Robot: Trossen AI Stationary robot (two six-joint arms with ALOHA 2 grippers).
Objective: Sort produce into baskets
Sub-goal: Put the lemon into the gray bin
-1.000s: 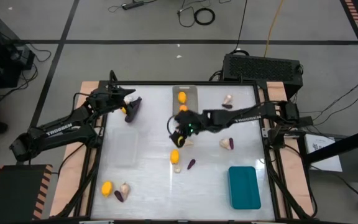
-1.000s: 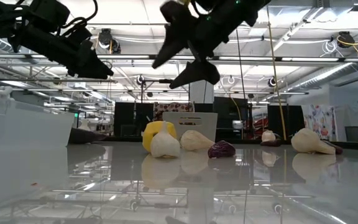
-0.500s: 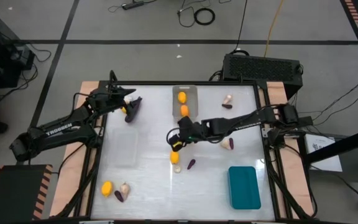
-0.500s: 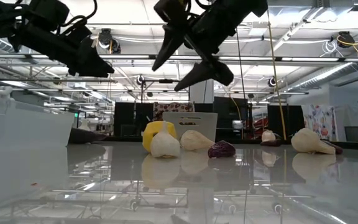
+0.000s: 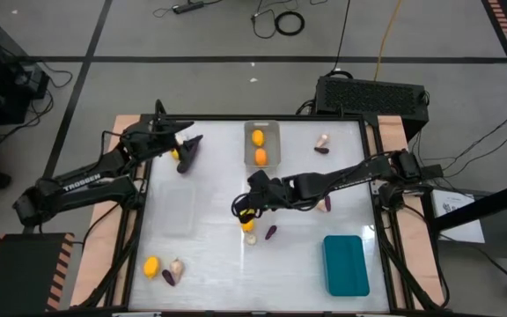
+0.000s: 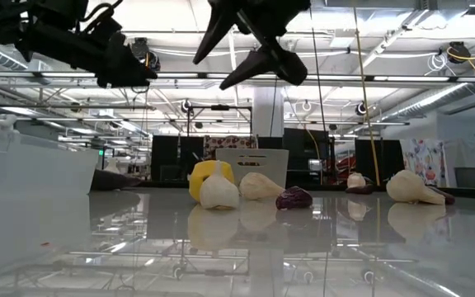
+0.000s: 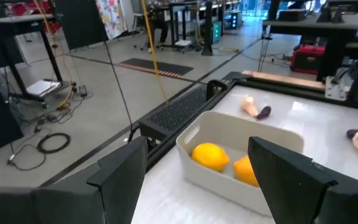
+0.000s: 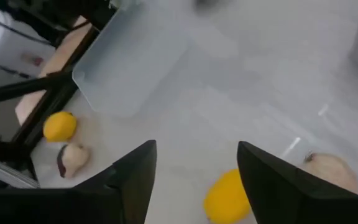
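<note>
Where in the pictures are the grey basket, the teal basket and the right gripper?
grey basket (image 5: 274, 143): high view, right rim.
teal basket (image 5: 346, 264): high view, middle of its top.
right gripper (image 5: 243, 210): high view, midway between its open fingertips.

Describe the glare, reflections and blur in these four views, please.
Low view: the glossy table mirrors the ceiling lights and the garlic bulb. High view: the surface shows pale sheen, soft shadows. Right wrist view: the whole picture is blurred, including the yellow fruit. Left wrist view: the grey bin is fairly sharp, its own fingers blurred.
</note>
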